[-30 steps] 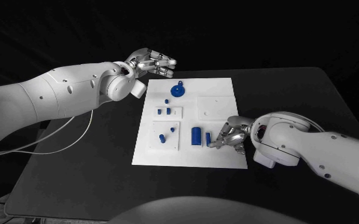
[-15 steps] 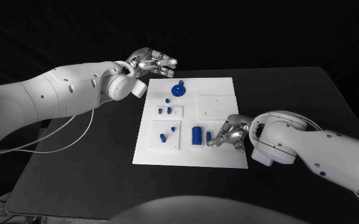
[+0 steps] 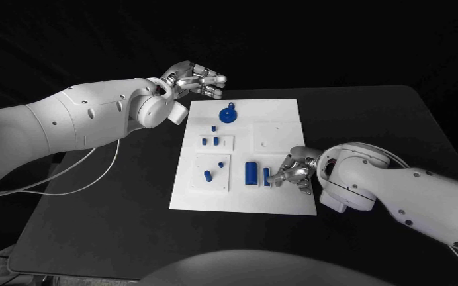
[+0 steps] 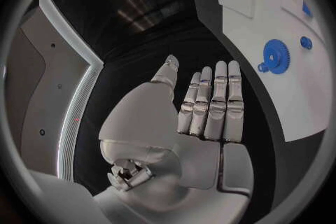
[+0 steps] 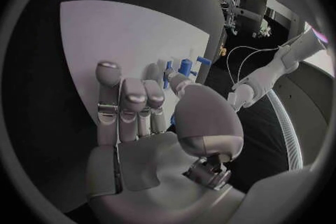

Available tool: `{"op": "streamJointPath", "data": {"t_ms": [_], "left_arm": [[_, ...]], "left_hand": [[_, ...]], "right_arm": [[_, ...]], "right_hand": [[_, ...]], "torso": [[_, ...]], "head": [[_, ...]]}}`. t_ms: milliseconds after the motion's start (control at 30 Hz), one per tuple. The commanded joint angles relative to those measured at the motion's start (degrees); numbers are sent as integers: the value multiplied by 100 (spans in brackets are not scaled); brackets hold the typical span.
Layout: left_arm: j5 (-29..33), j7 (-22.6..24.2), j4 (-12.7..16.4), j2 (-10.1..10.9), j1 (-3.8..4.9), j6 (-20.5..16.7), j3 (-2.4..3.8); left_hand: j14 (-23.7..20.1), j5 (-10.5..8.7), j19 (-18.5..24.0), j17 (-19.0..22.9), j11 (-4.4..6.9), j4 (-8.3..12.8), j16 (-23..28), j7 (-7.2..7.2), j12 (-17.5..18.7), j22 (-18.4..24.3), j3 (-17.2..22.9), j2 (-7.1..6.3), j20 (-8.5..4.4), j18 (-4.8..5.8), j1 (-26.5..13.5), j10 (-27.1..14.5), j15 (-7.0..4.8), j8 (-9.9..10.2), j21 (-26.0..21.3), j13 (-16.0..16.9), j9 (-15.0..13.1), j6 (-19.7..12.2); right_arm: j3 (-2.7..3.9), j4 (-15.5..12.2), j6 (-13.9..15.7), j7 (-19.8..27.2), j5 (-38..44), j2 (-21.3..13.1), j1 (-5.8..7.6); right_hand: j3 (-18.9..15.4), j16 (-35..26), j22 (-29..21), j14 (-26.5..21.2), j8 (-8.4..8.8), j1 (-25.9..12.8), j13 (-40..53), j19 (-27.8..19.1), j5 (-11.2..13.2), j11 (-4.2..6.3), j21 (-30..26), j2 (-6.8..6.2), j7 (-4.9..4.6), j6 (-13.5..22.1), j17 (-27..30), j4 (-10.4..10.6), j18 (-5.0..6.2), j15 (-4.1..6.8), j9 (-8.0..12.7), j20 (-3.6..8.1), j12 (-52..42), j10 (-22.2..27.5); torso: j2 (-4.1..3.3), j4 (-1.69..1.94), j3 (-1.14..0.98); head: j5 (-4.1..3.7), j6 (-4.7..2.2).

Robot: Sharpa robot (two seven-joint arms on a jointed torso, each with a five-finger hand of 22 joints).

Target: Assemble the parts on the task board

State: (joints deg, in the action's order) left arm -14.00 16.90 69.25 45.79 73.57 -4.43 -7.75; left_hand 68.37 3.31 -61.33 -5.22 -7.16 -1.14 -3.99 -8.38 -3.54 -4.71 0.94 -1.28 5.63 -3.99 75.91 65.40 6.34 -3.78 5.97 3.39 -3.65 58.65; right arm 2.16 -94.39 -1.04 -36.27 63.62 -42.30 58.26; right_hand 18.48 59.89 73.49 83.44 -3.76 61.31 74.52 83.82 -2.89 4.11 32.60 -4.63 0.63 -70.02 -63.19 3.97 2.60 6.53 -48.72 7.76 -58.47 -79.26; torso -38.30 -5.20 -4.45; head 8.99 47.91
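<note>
**Gently, the right hand went for the thin blue peg**

So the right hand point(image 3: 294, 172) was low over the task board point(image 3: 282, 201), its fingertips point(image 3: 276, 181) touching or almost touching a thin blue peg point(image 3: 266, 176). I could not tell if it had a real hold yet. A fat blue cylinder point(image 3: 251, 173) lay just past the peg, so the fingers needed to close slowly and not bump it. The left hand point(image 3: 196, 79) was open and held nothing, with the blue gear point(image 3: 227, 115) near it.

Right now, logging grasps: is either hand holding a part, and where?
Left hand holds nothing, fingers apart. Right hand is at the thin blue peg; a grip cannot be told.
</note>
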Motion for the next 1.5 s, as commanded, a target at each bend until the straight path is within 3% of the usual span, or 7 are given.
{"op": "streamJointPath", "data": {"t_ms": [33, 533, 700, 900, 1067, 1167, 1500], "left_arm": [[-7, 24, 14, -3, 1, 72, 3], [-7, 24, 16, -2, 1, 65, 1], [3, 47, 16, -3, 1, 40, 1], [129, 85, 7, -6, 1, -47, 1], [305, 182, -27, -38, 1, -211, 1], [437, 251, -87, -78, 1, -318, 1], [921, 441, -628, -409, -1, -528, 4]], "left_hand": [[-24, -18, 41, -4, -6, -28, 28, 6, 13, 8, 4, -15, -2, 105, -33, -12, 4, 16, -32, 2, 2, -39], [-24, -18, 41, -4, -6, -28, 28, 6, 13, 8, 4, -15, -2, 105, -33, -12, 4, 16, -32, 2, 2, -39], [-21, -15, 36, -5, -4, -30, 27, 7, 13, 6, 10, -7, -3, 104, -27, -8, 3, 15, -32, 2, 2, -36], [-7, -14, 29, -8, -2, -25, 25, 7, 13, 4, 10, -6, -6, 103, -26, -3, -1, 15, -28, 2, 2, -37], [19, -9, 22, -13, 6, -17, 22, 13, 11, 2, 15, 9, -12, 104, -21, 17, -11, 13, -24, 3, 1, -23], [64, 1, 15, -20, 17, -2, 20, 21, 12, 1, 17, 26, -22, 110, -15, 48, -25, 14, -19, 2, 1, -4], [45, 28, 13, 3, 33, 41, 37, 35, 14, -1, 21, 107, -33, 128, -2, 94, -24, 15, -14, 1, 2, 32]], "right_arm": [[-1, 6, 14, -34, 79, 0, -5], [-1, 23, -6, -2, 46, -19, -6], [7, -16, 93, 204, -93, -131, -6], [228, 28, 285, 899, -512, -304, -5], [599, 369, 522, 1823, -1077, -380, -2], [816, 688, 598, 2386, -1431, -375, 21], [1122, 2495, 997, 3987, -2750, 48, 297]], "right_hand": [[40, 30, -6, 8, 3, -7, 5, 293, 4, 3, 32, -59, -4, -23, -10, -15, -27, 9, -8, 21, -20, -27], [95, 17, -14, 9, 3, -53, 9, 292, -7, -3, 20, -117, -7, -27, -1, -58, -18, 1, -18, 10, -16, -25], [-7, 0, -22, 1, 6, -50, 11, 290, -29, -17, 13, -412, -25, -33, 18, 296, 1, -2, -24, 6, -21, -20], [-762, -188, -106, -35, 15, 167, -65, 258, -391, -71, -207, -378, -137, 208, 168, 570, 56, -30, 374, -17, 125, 72], [-2058, -676, -517, -86, 4, 234, -435, 215, -1781, -164, -1096, 101, -243, 480, 497, 143, 97, -89, 1148, -68, 629, 225], [-2798, -1127, -819, -141, 5, 436, -697, 180, -1801, -159, -1597, 568, -284, 469, 776, -175, 118, -104, 1616, -92, 927, 339], [-3083, -2678, -2325, -566, 6, 929, -2783, -144, -1755, -399, -2813, 905, -531, 927, 1744, -708, 177, -353, 2596, -368, 2776, 983]], "torso": [[1, -3, -1], [1, -2, -3], [2, -1, -3], [11, -13, 0], [21, -17, 6], [44, -22, 13], [214, -26, 75]], "head": [[0, 5], [-4, -5], [-11, -42], [-57, -208], [-143, -588], [-224, -845], [-362, -1596]]}}
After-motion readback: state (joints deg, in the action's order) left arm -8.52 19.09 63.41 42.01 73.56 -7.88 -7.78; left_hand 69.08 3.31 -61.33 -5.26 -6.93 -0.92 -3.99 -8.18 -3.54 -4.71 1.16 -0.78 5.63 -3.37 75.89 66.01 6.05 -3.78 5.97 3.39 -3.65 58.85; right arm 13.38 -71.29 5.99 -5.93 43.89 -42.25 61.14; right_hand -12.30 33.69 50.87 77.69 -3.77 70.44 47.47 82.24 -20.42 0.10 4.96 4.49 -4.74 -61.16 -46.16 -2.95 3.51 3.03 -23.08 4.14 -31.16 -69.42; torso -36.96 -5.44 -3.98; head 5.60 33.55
